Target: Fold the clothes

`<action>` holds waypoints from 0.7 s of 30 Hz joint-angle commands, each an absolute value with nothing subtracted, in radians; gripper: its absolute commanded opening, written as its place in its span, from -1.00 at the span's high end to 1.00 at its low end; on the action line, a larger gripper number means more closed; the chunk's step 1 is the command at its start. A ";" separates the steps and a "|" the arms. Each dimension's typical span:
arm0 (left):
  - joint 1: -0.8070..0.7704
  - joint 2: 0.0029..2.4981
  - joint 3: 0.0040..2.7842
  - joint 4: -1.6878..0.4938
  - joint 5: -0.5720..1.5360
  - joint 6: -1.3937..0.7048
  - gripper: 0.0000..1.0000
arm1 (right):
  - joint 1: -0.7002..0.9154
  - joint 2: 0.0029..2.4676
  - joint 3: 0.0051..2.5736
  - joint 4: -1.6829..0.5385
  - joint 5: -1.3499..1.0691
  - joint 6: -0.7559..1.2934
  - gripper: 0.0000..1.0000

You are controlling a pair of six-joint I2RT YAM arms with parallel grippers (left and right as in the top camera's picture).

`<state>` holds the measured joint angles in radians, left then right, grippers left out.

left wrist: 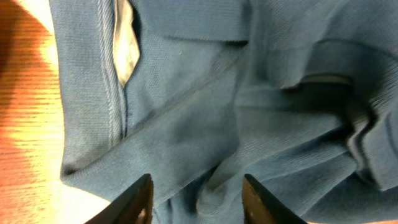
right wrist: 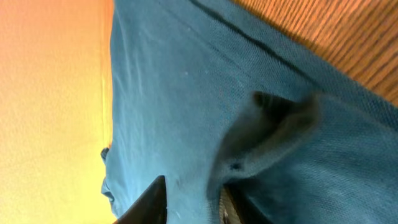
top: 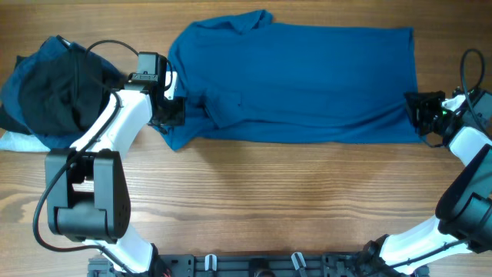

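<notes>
Wooden table (top: 269,200) holds blue polo shirt (top: 307,85), dark garment pile (top: 54,92) beside; left pincer (left wrist: 196,186) released, right pincer (right wrist: 189,194) unclear.

I find no word, brand, number or sign that I can read. The pale patch (left wrist: 126,46) inside the polo shirt (top: 307,85) shows no legible print.

Wood-grain table (top: 269,200) is carrying a blue polo shirt (top: 307,85), lying spread lengthwise across the far side, collar end left. A heap of dark clothes (top: 54,88) is sitting at the far-left edge, overlapping something white (top: 15,141).
</notes>
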<state>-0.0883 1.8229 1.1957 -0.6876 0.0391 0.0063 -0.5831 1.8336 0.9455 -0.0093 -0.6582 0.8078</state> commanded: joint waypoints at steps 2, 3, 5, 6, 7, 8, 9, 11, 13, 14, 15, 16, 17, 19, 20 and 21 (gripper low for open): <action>-0.081 1.775 1.242 -0.712 0.188 0.015 0.01 | -0.591 1.837 0.958 -0.004 -0.809 0.622 0.28; -0.083 1.758 1.263 -0.730 0.229 0.016 -0.09 | -0.595 1.832 0.958 -0.004 -0.844 0.599 0.25; -0.111 1.732 1.288 -0.730 0.318 0.047 -0.19 | -0.600 1.788 0.958 -0.010 -0.920 0.545 0.22; -0.133 1.733 1.289 -0.730 0.317 0.075 -0.18 | -0.600 1.769 0.958 -0.018 -0.924 0.540 0.22; -0.152 1.738 1.289 -0.732 0.317 0.103 -0.18 | -0.600 1.747 0.958 -0.027 -0.926 0.536 0.22; -0.174 1.745 1.289 -0.732 0.313 0.130 -0.16 | -0.599 1.722 0.958 -0.042 -0.926 0.525 0.21; -0.205 1.751 1.289 -0.729 0.293 0.168 -0.15 | -0.599 1.685 0.958 -0.065 -0.929 0.522 0.21; -0.279 1.765 1.289 -0.707 0.181 0.207 -0.13 | -0.599 1.608 0.958 -0.130 -0.930 0.522 0.21; -0.329 1.782 1.289 -0.692 0.131 0.246 -0.05 | -0.599 1.539 0.958 -0.211 -0.929 0.496 0.21; -0.353 1.797 1.289 -0.685 0.128 0.268 -0.03 | -0.599 1.501 0.958 -0.263 -0.929 0.472 0.21; -0.379 1.824 1.289 -0.668 0.117 0.285 -0.05 | -0.599 1.468 0.958 -0.309 -0.926 0.435 0.19; -0.390 1.842 1.289 -0.653 0.097 0.284 -0.05 | -0.599 1.448 0.958 -0.349 -0.920 0.416 0.19; -0.400 1.865 1.289 -0.636 0.077 0.284 -0.05 | -0.599 1.434 0.958 -0.381 -0.913 0.398 0.18; -0.409 1.914 1.289 -0.611 0.069 0.284 -0.03 | -0.599 1.420 0.958 -0.431 -0.879 0.366 0.14; -0.409 1.930 1.289 -0.607 0.069 0.284 -0.03 | -0.599 1.421 0.958 -0.453 -0.847 0.366 0.14; -0.409 1.961 1.289 -0.601 0.070 0.284 -0.03 | -0.599 1.421 0.958 -0.471 -0.801 0.366 0.13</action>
<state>-0.4076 1.9003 1.2823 -0.6121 0.1013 0.2569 -0.5972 1.4353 0.9497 -0.4358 -0.8902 0.4160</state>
